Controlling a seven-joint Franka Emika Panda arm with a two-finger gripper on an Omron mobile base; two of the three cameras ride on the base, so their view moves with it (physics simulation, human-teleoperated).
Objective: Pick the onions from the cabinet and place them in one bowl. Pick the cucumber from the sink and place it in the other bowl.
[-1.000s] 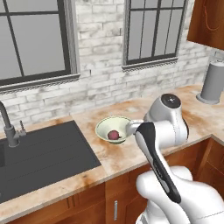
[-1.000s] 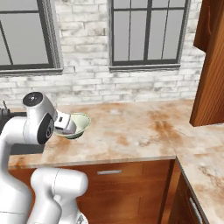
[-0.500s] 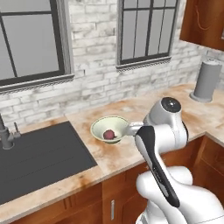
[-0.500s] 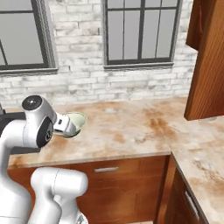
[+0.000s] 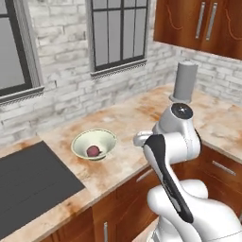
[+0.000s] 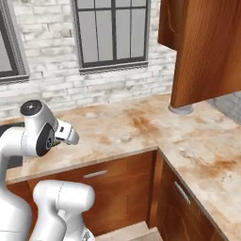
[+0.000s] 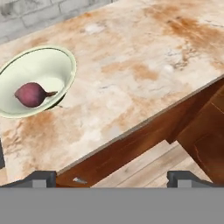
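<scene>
Both base views have swung to the right since the earlier pictures, so the camera has travelled with the base: the sink (image 5: 28,184) now sits at the lower left corner of the left base view, and the wall cabinet (image 6: 207,47) fills much more of the upper right of the right base view. Nothing on the surface (image 5: 132,118) itself seems to have shifted.

That surface is a marbled beige and rust L-shaped top running under two dark-framed windows (image 5: 118,35) set in a pale brick wall. Reddish-brown lower cupboards with metal handles stand beneath it. The dark sink is sunk into the surface at the left. A grey cylinder (image 5: 184,82) stands upright in the far corner, below the cabinet.

The white arm (image 5: 172,142) rises at the front edge of the surface, its wrist bent toward the bowl.

The pale green-cream bowl (image 5: 94,144) rests on the surface between the sink and the arm, set back from the front edge. In it lies the purple-red onion (image 7: 30,95), on its side with its stem tip pointing toward the bowl's rim.

The tool (image 7: 111,177) hovers clear of the bowl, over the surface's front edge, its two dark fingertips (image 7: 41,177) spread wide apart and gripping nothing.
</scene>
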